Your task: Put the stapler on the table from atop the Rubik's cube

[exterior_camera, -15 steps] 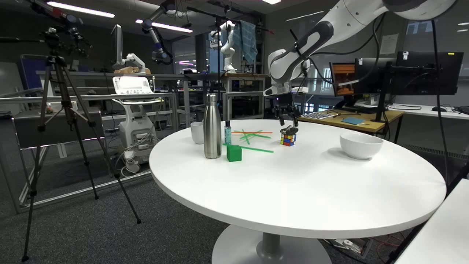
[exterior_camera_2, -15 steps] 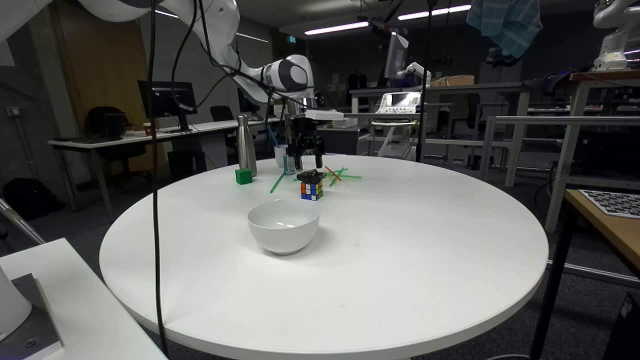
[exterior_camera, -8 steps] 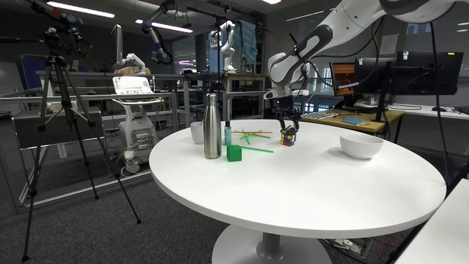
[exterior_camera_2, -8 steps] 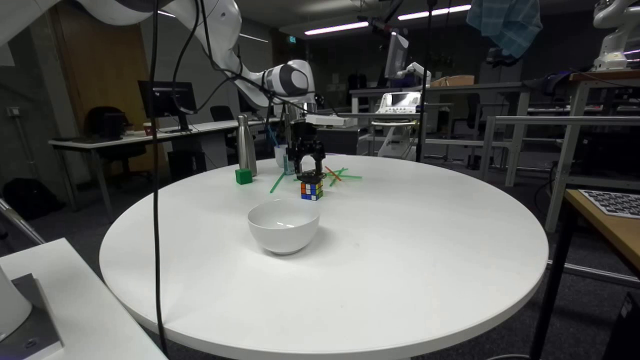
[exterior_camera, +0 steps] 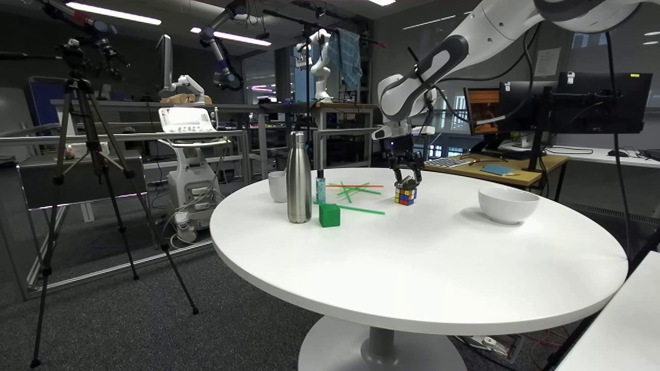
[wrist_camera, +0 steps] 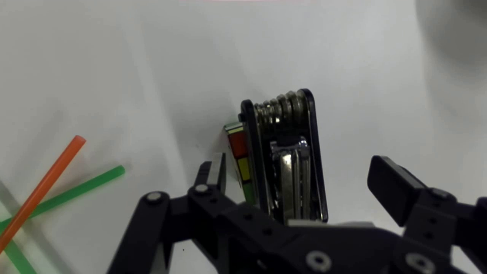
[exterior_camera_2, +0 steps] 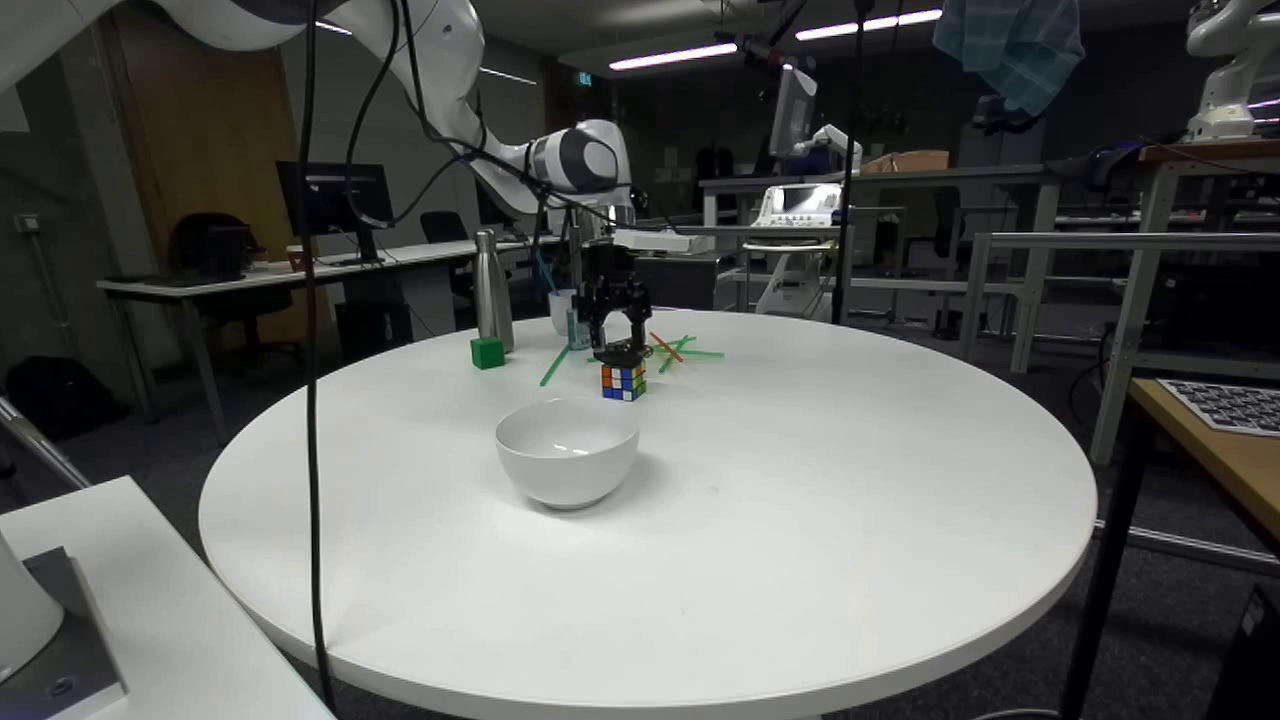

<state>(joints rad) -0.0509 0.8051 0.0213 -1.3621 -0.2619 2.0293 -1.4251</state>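
Our gripper [wrist_camera: 297, 167] has sunk over the last second, and its jaws are spread, straddling the folding multi-tool [wrist_camera: 289, 158] (the task's "stapler") at nine and three o'clock in the wrist view, with a gap each side. It's still lying atop the Rubik's cube [exterior_camera: 405, 198], so we look lined up but nothing's grabbed; pinching probably comes next, then the round white table [exterior_camera: 412, 268]. Farther out in an exterior view, the steel bottle [exterior_camera: 299, 180] sits toward nine, the white bowl [exterior_camera: 508, 208] at three.
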